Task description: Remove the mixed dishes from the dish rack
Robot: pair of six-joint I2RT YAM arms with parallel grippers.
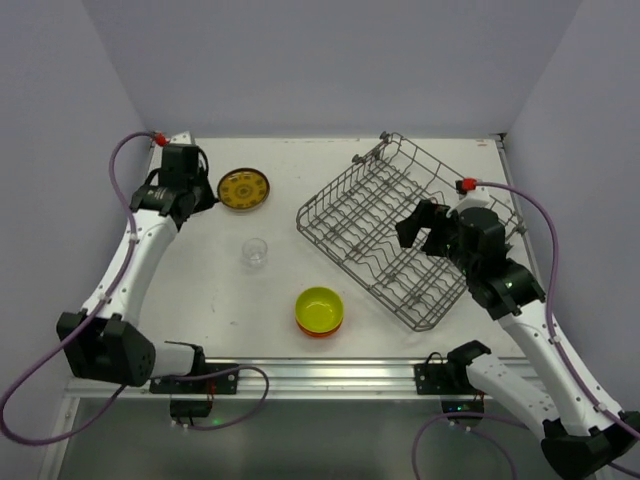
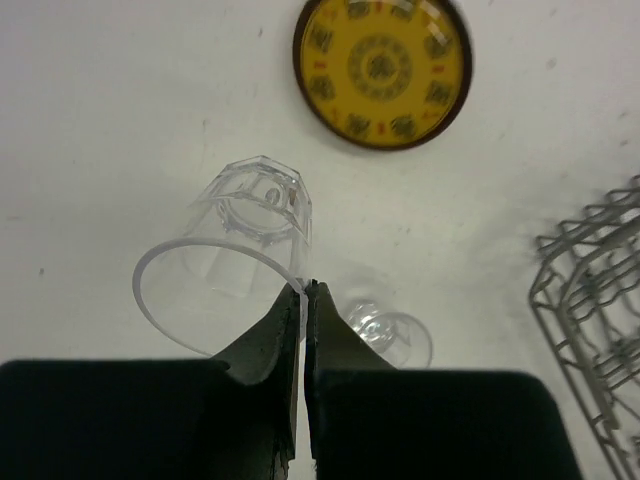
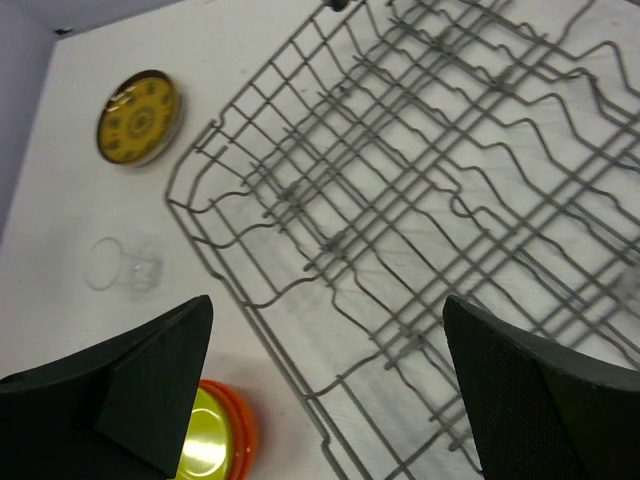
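My left gripper [image 1: 190,203] [image 2: 303,287] is shut on the rim of a small clear glass [image 2: 235,255], held tilted above the table near the brown-and-yellow patterned plate [image 1: 243,190] [image 2: 381,70]. A second clear glass [image 1: 255,251] [image 2: 390,335] [image 3: 122,268] stands on the table. A yellow-green bowl [image 1: 319,307] [image 3: 205,445] sits stacked in an orange bowl [image 1: 320,330] [image 3: 240,430]. My right gripper [image 1: 422,235] [image 3: 326,310] is open and empty above the grey wire dish rack [image 1: 360,215] [image 3: 400,200], which shows no dishes. The beige plates are out of view.
The rack stands diagonally at the right half of the table, its near corner close to the stacked bowls. Grey walls close in the back and sides. A metal rail [image 1: 300,378] runs along the near edge.
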